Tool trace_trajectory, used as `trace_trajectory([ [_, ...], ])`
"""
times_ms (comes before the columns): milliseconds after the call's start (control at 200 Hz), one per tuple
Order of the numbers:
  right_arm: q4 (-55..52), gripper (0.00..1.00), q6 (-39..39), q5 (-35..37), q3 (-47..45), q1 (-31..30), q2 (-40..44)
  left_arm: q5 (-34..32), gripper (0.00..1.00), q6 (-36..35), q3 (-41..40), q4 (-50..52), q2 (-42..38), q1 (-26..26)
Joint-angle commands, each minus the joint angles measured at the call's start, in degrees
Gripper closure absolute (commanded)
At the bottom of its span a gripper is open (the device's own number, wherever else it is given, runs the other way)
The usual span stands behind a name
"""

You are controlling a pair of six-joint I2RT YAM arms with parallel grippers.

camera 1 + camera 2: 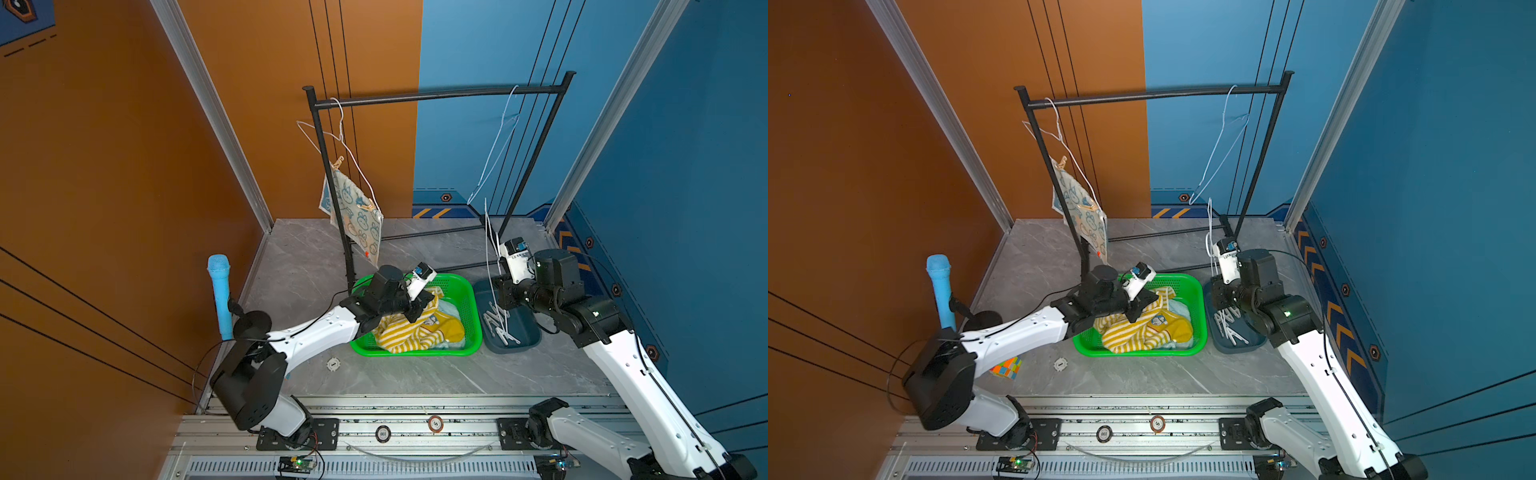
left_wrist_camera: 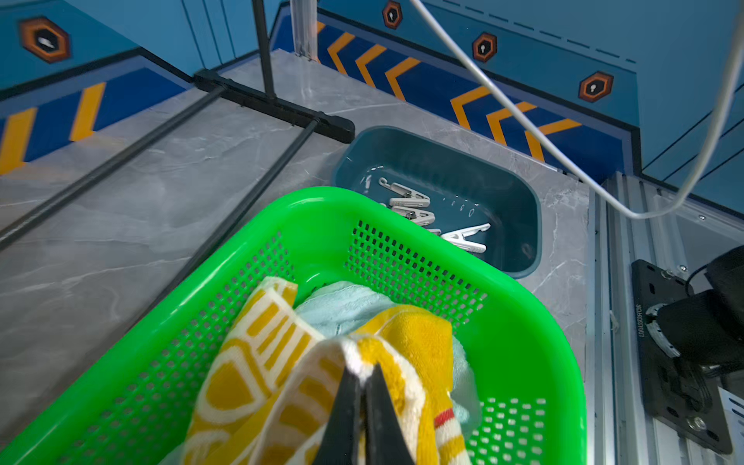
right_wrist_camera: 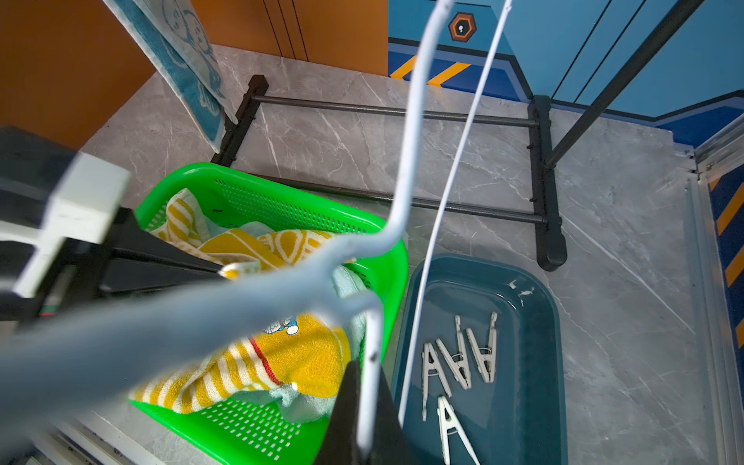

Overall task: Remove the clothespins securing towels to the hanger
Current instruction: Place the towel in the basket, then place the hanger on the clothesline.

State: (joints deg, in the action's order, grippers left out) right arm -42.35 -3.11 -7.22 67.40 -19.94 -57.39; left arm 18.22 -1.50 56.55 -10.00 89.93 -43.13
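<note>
The yellow striped towel (image 2: pixel 249 354) hides most of the pale blue towel (image 2: pixel 342 306). In the right wrist view, the white hanger (image 3: pixel 161 318) is blurred close to the lens.

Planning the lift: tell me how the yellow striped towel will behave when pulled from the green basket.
Likely floppy: the yellow striped towel lies crumpled in the green basket. Probably light: the left gripper pinches only an edge. It may drag the pale blue towel underneath.
</note>
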Motion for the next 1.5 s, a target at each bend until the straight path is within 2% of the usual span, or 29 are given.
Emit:
trace_trajectory([
  [0,1.81,1.00,-1.25,-0.70,-0.94,-0.46,-0.27,1.10,1.00,-2.22,4.61,0.52,5.76,-2.12],
  [170,2.14,1.00,-1.45,-0.86,-1.78,-0.58,-0.53,0.59,1.00,-2.13,8.93,0.51,12.13,-3.67],
  [290,2.69,1.00,-2.02,-1.73,-1.94,-0.53,-0.87,0.36,0.78,-2.64,9.67,0.51,11.29,-3.59],
  [460,4.06,1.00,-3.37,-5.00,-1.86,-0.79,-1.48,0.38,0.52,-4.97,7.49,0.57,4.08,-1.81],
  [621,5.57,1.00,-4.27,-9.34,-1.71,-2.21,-2.11,2.30,0.47,-6.38,3.90,1.10,-6.09,2.08],
  [791,5.92,1.00,-3.94,-13.70,-0.92,-4.84,-2.81,3.40,0.43,-9.88,-0.63,5.18,-17.15,9.24],
  [911,4.38,1.00,-3.02,-15.72,0.08,-7.26,-3.81,4.48,0.42,-15.06,-2.75,8.55,-23.42,14.99],
  [1046,3.13,1.00,-2.16,-17.50,0.45,-10.97,-4.98,9.46,0.38,-21.31,-6.36,6.57,-28.95,19.38],
  [1231,1.83,1.00,-1.02,-18.78,0.94,-16.23,-7.06,13.47,0.33,-34.65,-6.83,7.14,-31.74,18.78],
  [1416,-0.90,1.00,0.53,-18.80,1.18,-19.58,-8.68,13.04,0.32,-47.62,-5.46,10.12,-31.00,16.07],
  [1497,-1.49,1.00,1.03,-18.79,1.06,-19.78,-8.79,10.43,0.31,-53.61,-3.90,13.88,-29.51,14.02],
])
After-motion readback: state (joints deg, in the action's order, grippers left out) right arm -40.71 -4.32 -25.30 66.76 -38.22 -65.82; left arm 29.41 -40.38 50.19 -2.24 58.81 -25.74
